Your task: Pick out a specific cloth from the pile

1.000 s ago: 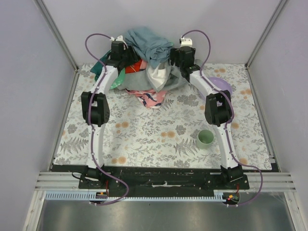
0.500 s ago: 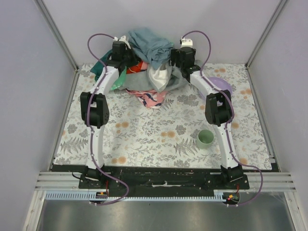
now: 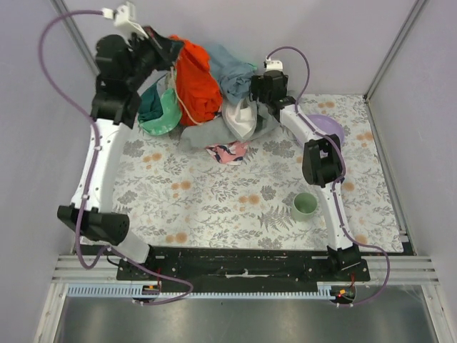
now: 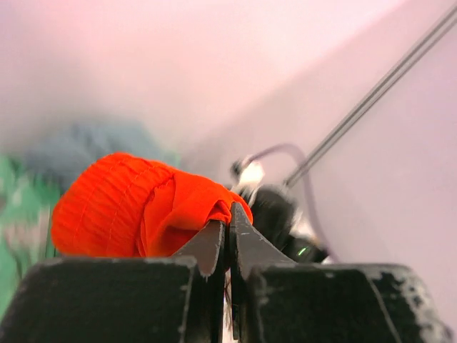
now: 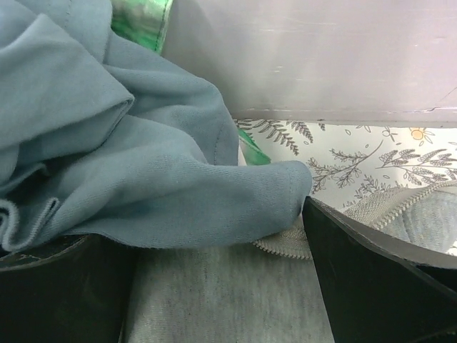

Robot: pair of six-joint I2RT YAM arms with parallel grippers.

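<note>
The floral-print counter (image 3: 214,207) carries the pile (image 3: 232,107) of soft garments, in grey-blue, white, light grey and mint-green tie-dye, heaped against the middle of its far edge. The plain bright orange-red cloth (image 3: 196,80) hangs in a long bunch over the pile's left side, toward the far left corner. Its upper end is pinched in the left arm's jaws, which are clenched tight on a fold of it; in the wrist view the cloth (image 4: 136,207) bulges just beyond the pressed-together tips. The right arm's jaws sit on the pile's right side, spread wide, with light grey zippered fabric (image 5: 221,300) between them and a grey-blue garment (image 5: 121,157) draped just ahead.

A lilac bowl (image 3: 330,128) stands near the far right corner, its inside mostly hidden by the right arm. A pale green cup (image 3: 304,206) stands upright nearer the front edge, its inside showing plain green. A small pink patterned cloth (image 3: 228,151) lies at the pile's near foot.
</note>
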